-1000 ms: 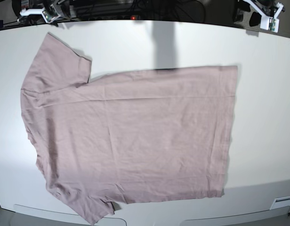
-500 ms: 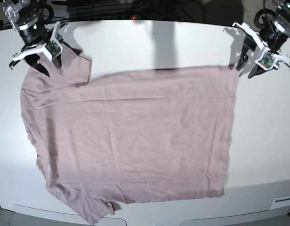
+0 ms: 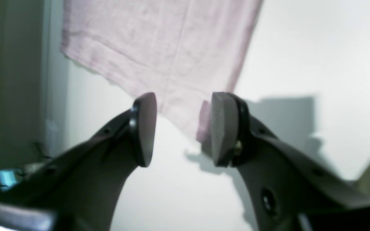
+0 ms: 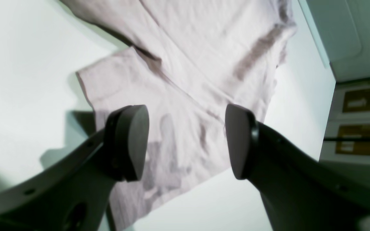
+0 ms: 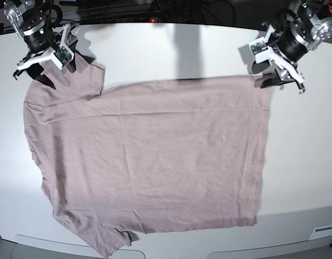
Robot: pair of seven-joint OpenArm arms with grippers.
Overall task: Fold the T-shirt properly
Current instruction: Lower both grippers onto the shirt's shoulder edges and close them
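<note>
The soft, lightly creased mauve T-shirt [image 5: 150,156] lies spread flat on the smooth white table [image 5: 306,162]. The left gripper [image 3: 180,128] hangs over its hem corner and the right gripper [image 4: 185,144] over a sleeve, both with jaws apart.

We see two arms of the same build. Each ends in a black cylindrical wrist section with a silver band, carrying a white bracket with pointed prongs and a small green circuit board. The left gripper [image 5: 278,69] and the right gripper [image 5: 47,63] both appear this way in the base view. In the wrist views, each gripper [image 3: 183,130] has two dark, curved, matte arms with small round holes. The fingers [image 4: 130,146] end in rounded grey oval pads set in black rims. One left pad [image 3: 223,128] shows a brass-coloured screw at its lower edge.
</note>
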